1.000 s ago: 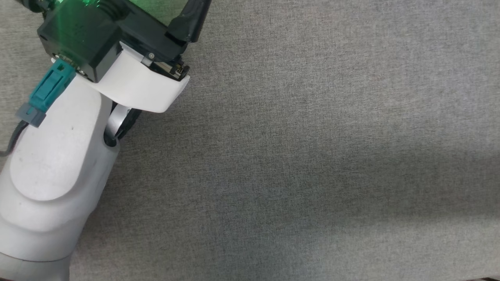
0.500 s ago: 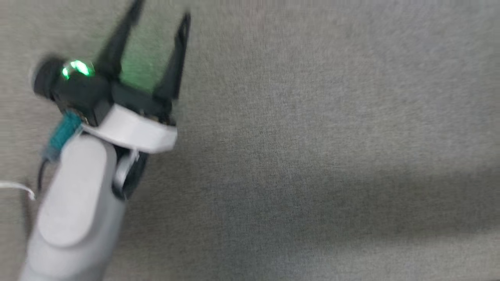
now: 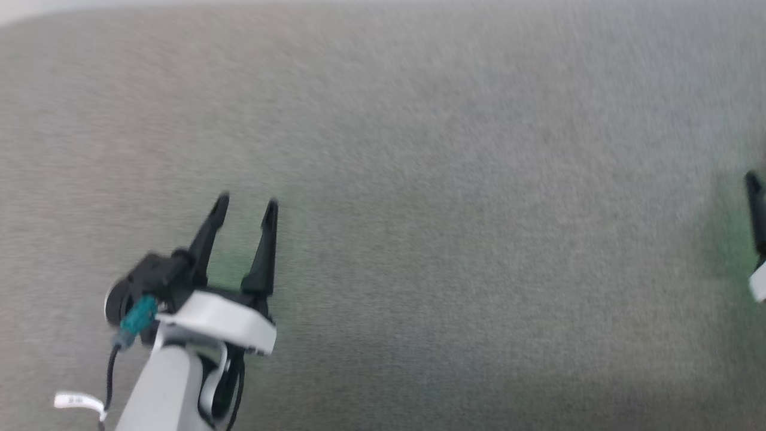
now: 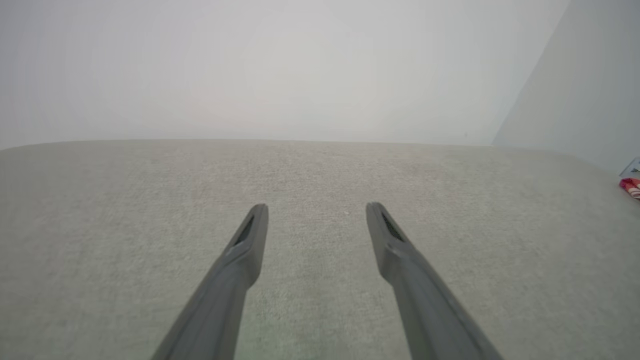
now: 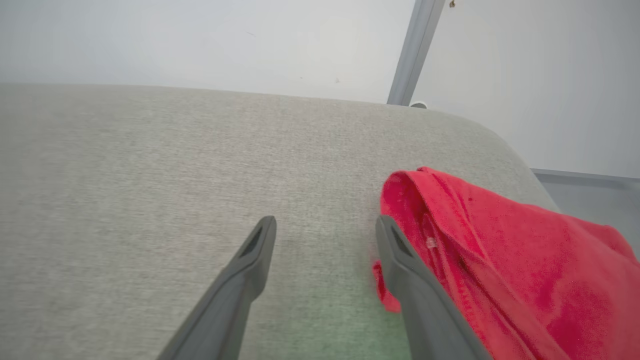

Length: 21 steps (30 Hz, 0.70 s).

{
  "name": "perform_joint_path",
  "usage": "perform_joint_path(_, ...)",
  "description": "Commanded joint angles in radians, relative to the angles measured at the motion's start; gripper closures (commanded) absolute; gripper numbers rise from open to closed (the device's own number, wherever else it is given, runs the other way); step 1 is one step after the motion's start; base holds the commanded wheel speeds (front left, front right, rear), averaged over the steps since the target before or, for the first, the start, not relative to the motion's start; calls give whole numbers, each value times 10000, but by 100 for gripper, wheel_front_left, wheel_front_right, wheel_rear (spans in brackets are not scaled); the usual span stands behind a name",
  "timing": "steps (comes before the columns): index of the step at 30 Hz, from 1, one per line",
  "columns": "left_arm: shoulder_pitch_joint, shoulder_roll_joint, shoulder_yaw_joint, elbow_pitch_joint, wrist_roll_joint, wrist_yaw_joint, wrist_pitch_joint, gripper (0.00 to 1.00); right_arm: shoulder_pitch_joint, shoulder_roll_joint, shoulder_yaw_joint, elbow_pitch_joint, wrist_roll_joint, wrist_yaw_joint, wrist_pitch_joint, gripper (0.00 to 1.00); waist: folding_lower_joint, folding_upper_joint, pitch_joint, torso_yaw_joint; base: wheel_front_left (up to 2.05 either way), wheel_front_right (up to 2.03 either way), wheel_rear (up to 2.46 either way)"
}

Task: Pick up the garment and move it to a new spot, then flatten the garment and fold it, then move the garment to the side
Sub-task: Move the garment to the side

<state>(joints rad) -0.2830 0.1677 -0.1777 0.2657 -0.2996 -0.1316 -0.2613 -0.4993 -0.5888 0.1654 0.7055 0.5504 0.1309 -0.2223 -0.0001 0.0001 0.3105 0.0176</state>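
The garment point(image 5: 505, 250) is a red crumpled heap on the grey fabric surface point(image 5: 150, 175), and its edge lies against the outer side of the right finger in the right wrist view. My right gripper point(image 5: 326, 220) is open with only bare fabric between its fingers. One of its fingers point(image 3: 755, 206) shows at the right edge of the head view. My left gripper point(image 3: 246, 203) stands open at the lower left, over bare fabric, holding nothing. The left wrist view shows the left gripper point(image 4: 316, 207) open too, with a small red-and-white bit of the garment point(image 4: 631, 187) at the far right edge.
The grey padded surface point(image 3: 449, 239) stretches across the head view and ends in a rounded far edge point(image 5: 465, 122). Behind it is a pale wall point(image 4: 300, 65). A grey upright post point(image 5: 414, 50) stands beyond the far right corner.
The head camera has moved, so the whole picture has shifted and my left gripper now shows lower, its fingers fully in view and still open. A finger of my right gripper has come into view at the right edge.
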Motion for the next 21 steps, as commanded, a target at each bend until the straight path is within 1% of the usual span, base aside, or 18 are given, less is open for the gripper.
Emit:
perform_joint_path(1, 194, -6, 57, 56, -60, 25, -53, 0, 198, 76, -22, -66, -97, -6, -108, 0, 1, -1, -676, 547, 0, 0, 0)
perform_joint_path(8, 1303, -92, 671, 197, -166, 25, -53, 0, 1221, 978, -429, -553, -443, -6, -407, 0, 1, -1, -1610, 857, 0, 0, 0)
perform_joint_path(13, 2014, -241, 987, 81, -279, 25, -53, 0, 1910, 1597, -662, -1377, -618, -6, -429, 0, 1, -1, -2213, 939, 0, 0, 0)
perform_joint_path(15, 2195, -217, 1070, -25, -341, 23, -53, 0, 2104, 1838, -766, -1807, -676, -6, -431, 0, 1, -1, -2338, 922, 0, 0, 0)
perform_joint_path(21, 2588, -153, 1256, -490, -181, 25, -53, 0, 2607, 2098, -921, -2812, -831, -6, -429, 0, 1, -1, -2574, 914, 0, 0, 0)
